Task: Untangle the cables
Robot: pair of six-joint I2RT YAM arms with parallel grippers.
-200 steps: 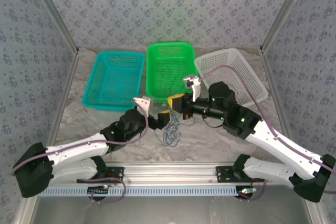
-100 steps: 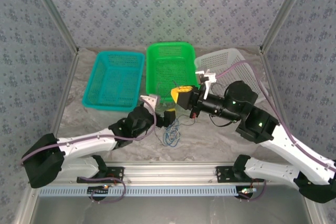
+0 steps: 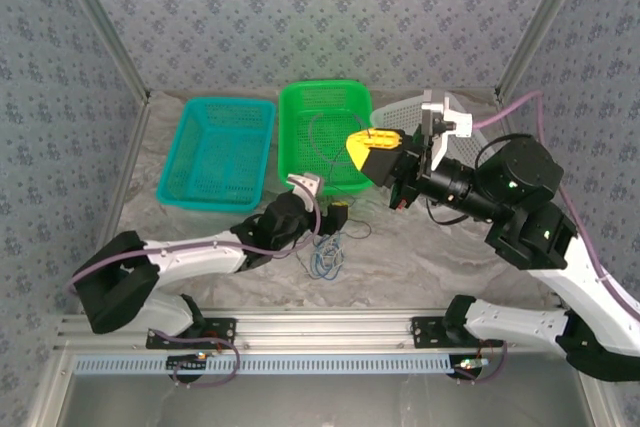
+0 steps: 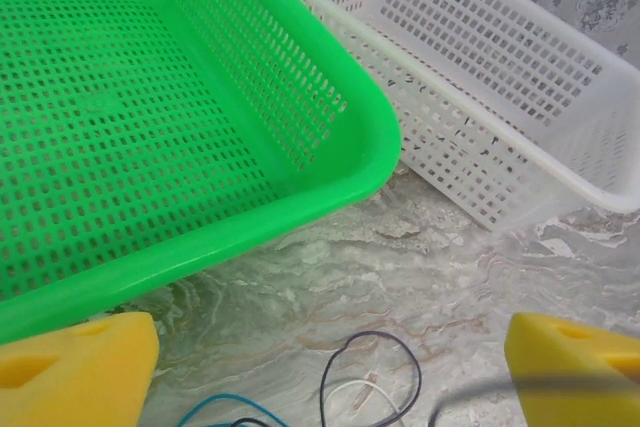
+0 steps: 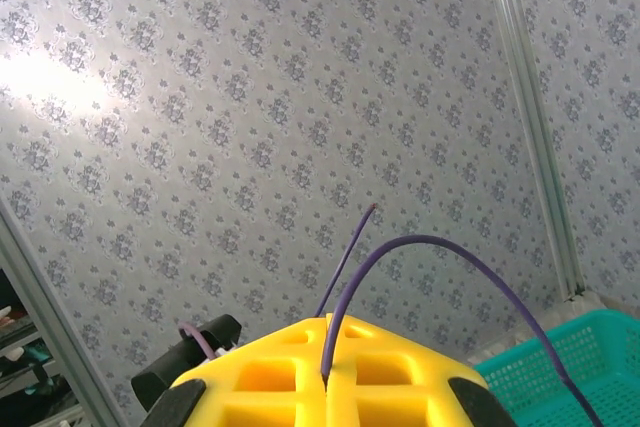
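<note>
**Cable-sorting bench.** A purple cable (image 5: 430, 239), thin and floppy, is clamped between the closed yellow foam pads of the right pincer (image 5: 328, 347). The pincer is raised in front of patterned wallpaper (image 5: 250, 97), and the wire is seen arching out of the seam between the pads.

Below that pincer, a green basket (image 3: 290, 137) of glossy perforated plastic with a rounded rim is crossed by a fine loop of wire (image 3: 312, 137). Whether the loop touches the mesh floor cannot be told. A teal basket (image 3: 225, 102) and a white lattice basket (image 4: 480, 37) are set on either side of the green one.

The left pincer (image 4: 330, 362) is held low over the marbled tabletop (image 4: 450, 267), its blocky yellow pads (image 4: 75, 367) spread wide apart. Between the pads, a dark purple loop (image 4: 380, 335), a cream loop (image 4: 360, 385) and a blue loop (image 4: 225, 399) are seen on the stone-patterned surface, just short of the green basket's rim.
</note>
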